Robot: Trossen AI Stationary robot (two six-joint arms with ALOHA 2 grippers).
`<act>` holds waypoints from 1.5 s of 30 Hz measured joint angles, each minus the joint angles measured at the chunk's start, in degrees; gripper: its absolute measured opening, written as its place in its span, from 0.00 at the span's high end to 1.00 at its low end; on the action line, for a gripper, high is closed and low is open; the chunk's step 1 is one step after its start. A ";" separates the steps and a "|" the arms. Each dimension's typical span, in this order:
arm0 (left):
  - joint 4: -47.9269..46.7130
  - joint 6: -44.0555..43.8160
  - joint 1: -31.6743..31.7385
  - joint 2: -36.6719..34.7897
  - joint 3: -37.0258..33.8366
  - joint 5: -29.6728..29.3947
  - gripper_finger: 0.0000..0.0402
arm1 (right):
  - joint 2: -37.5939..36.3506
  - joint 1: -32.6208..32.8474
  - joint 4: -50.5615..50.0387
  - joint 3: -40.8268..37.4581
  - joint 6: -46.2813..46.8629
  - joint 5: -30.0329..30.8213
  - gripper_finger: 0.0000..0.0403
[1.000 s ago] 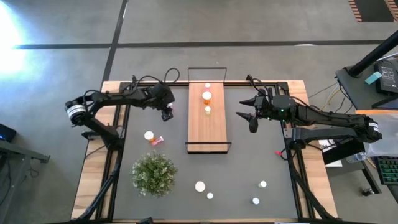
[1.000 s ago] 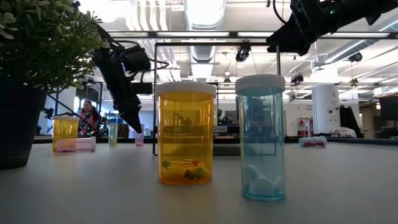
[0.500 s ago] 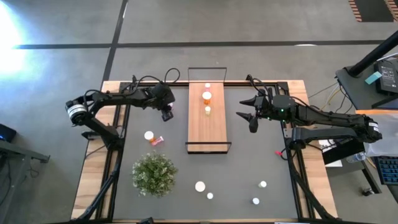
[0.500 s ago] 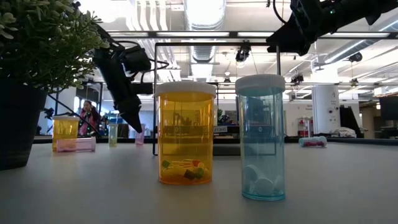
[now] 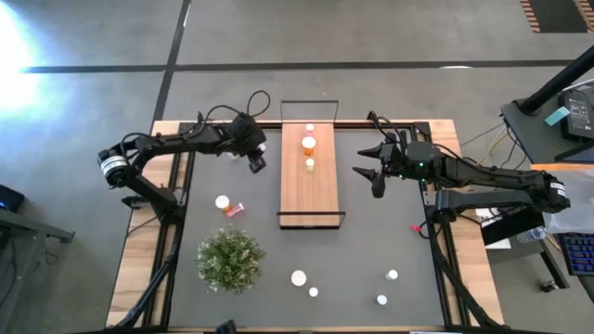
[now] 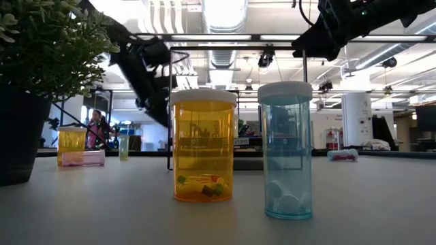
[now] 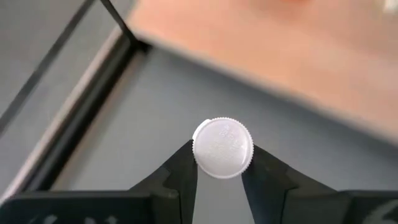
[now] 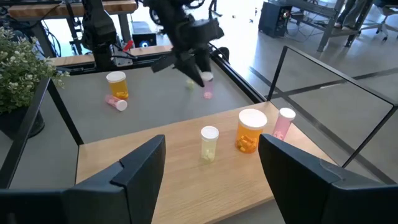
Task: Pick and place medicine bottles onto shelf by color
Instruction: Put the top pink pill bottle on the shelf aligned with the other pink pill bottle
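Observation:
My left gripper (image 5: 257,160) hangs over the dark mat just left of the shelf (image 5: 309,186), shut on a small pink medicine bottle (image 8: 207,89) with a white cap (image 7: 222,148). On the wooden shelf stand three bottles: a pink one (image 8: 285,122), an orange one (image 8: 250,130) and a pale yellow one (image 8: 209,143). An orange bottle (image 5: 222,201) stands on the mat at the left, with a pink one (image 5: 234,210) lying on its side beside it. My right gripper (image 5: 365,168) waits open in the air, right of the shelf. My left gripper pinches the pink bottle at its top, by the white cap's rim (image 7: 198,153), between its two fingertips. The fingers slant down from the table's left. The bottle hangs roughly upright below them, clear of the mat.
A bushy plant (image 5: 229,260) stands at the near left. Several white-capped bottles (image 5: 298,277) stand near the front edge, among them an orange one (image 6: 202,145) and a blue one (image 6: 286,150). A thin black wire frame (image 5: 309,102) rises at the shelf's far end.
My left gripper has risen and gone toward the table's far edge and the shelf. The pink bottle, which stood on the mat between its fingers, is now lifted clear of the mat in its hold.

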 joint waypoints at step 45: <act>-9.63 -4.13 0.36 25.14 32.75 2.93 0.77 | -0.02 0.01 0.00 0.00 0.00 -0.01 0.38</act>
